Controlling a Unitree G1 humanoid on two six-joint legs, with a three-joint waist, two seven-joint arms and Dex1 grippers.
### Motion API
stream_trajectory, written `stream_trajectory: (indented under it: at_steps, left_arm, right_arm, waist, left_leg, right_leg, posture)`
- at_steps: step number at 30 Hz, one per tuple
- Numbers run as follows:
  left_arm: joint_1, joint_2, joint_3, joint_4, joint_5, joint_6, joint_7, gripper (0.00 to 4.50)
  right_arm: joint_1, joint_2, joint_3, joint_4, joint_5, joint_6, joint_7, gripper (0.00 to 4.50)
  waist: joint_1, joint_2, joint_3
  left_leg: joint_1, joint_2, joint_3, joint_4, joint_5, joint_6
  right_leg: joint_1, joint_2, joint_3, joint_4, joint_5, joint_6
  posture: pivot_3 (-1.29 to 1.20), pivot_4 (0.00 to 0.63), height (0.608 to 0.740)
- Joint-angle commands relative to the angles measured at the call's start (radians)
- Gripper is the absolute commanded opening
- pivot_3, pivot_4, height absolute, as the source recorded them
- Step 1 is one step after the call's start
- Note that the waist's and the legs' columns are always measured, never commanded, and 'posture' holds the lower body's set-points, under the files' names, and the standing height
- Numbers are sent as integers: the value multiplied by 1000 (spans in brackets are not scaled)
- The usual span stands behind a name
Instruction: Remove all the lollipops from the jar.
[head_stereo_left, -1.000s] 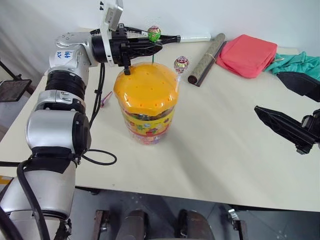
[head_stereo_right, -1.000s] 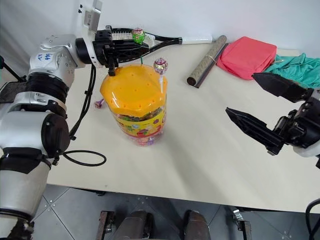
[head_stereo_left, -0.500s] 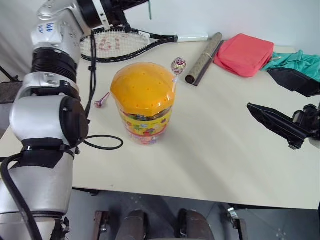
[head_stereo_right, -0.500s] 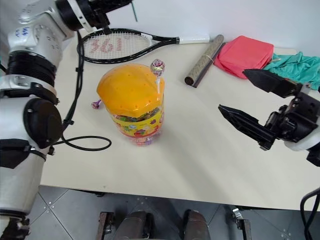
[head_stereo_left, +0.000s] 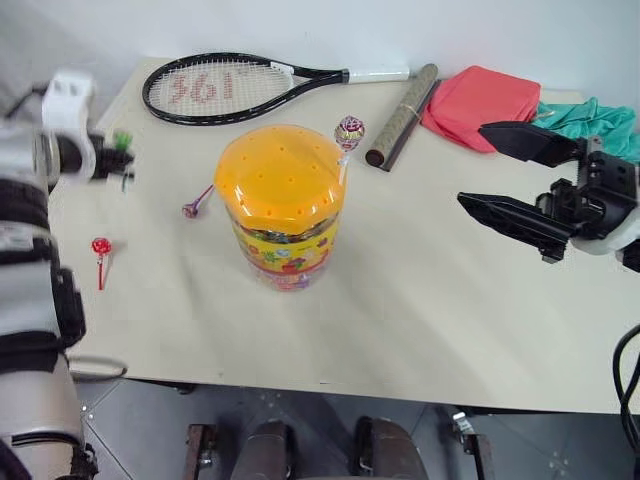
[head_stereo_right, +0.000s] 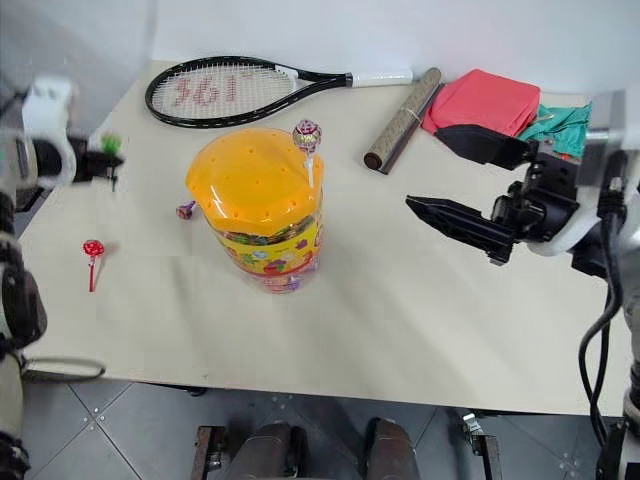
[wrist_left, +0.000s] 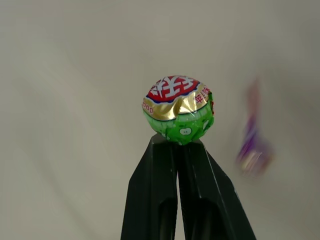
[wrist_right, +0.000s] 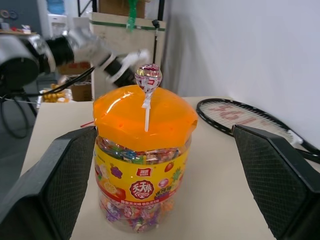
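The jar, a clear tub with an orange dotted lid, stands mid-table. A maroon-patterned lollipop on a white stick rises from the lid's far right edge. My left gripper is shut on the stick of a green lollipop and hovers over the table's left side, well left of the jar. On the table left of the jar lie a purple-pink lollipop and a red lollipop. My right gripper is open, right of the jar, with its fingers pointing at it; in its wrist view the jar sits between them at a distance.
A tennis racket lies along the far edge. To its right are a brown rolled tube, a red pouch and a teal cloth. The table's front edge runs some way below the jar.
My left arm has swung from above the jar out to the left and down, carrying the green lollipop. The right gripper has drifted a little toward the jar, still open.
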Motion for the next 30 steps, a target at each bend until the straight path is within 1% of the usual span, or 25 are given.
stream_trajectory:
  at_steps: [1, 5, 11, 16, 18, 21, 26, 30]
  left_arm:
    - [49, 36, 22, -124, 2, 73, 30, 17]
    - [74, 19, 55, -69, 2, 78, 114, 17]
    - [27, -30, 68, 58, -15, 39, 141, 17]
    - [-23, -40, 76, 151, -19, -9, 152, 1346]
    - [-31, -38, 65, 166, -13, -19, 142, 1997]
    - [-42, -30, 47, 169, -5, -23, 115, 2973]
    - [-51, -3, 13, 114, 1, -8, 46, 4472]
    - [-37, 31, -9, -25, -21, 19, -63, 4472]
  right_arm:
    - [-47, 13, 14, 28, -19, -20, 36, 4500]
    - [-88, 35, 45, 63, -45, -21, 67, 4500]
    - [-122, 57, 63, 88, -70, -14, 95, 4500]
    - [-121, 61, 54, 83, -76, -5, 101, 4500]
    - [-114, 60, 47, 75, -74, -1, 99, 4500]
    - [-103, 56, 35, 64, -70, 5, 93, 4500]
    - [-87, 47, 15, 48, -64, 13, 85, 4500]
    - [-81, 42, 2, 27, -56, 25, 69, 4500]
  waist:
    - [5, 0, 0]
    - [11, 0, 0]
    - [17, -1, 0]
    - [16, -1, -1]
    - [15, -1, -1]
    - [14, -1, -1]
    - [12, -1, -1]
    - [12, -1, -1]
  left_leg:
    - [-1, 0, -1, 0, 0, 0]
    - [-1, 0, -1, 1, 0, 0]
    - [0, -1, 0, 1, 0, 0]
    - [-1, -1, 2, 0, 0, 0]
    - [-1, -1, 2, 0, 0, 0]
    - [-1, -1, 3, 0, 0, 0]
    - [-1, -1, 4, 0, 0, 0]
    - [-1, -1, 4, 0, 0, 0]
  right_leg:
    - [0, 0, 0, 0, 0, 0]
    - [0, 0, 0, 0, 0, 0]
    - [0, 0, 0, 0, 0, 0]
    - [-1, 0, 0, 0, 0, 0]
    - [-2, 0, 0, 1, 0, 0]
    - [-2, 0, 0, 1, 0, 0]
    - [-3, 0, 0, 1, 0, 0]
    - [-4, 0, 1, 2, 0, 0]
  posture:
    - [0, 150, 740]
    - [0, 150, 740]
    - [0, 150, 740]
    - [0, 150, 740]
    - [0, 150, 740]
    - [0, 150, 740]
    - [0, 150, 740]
    - [0, 150, 740]
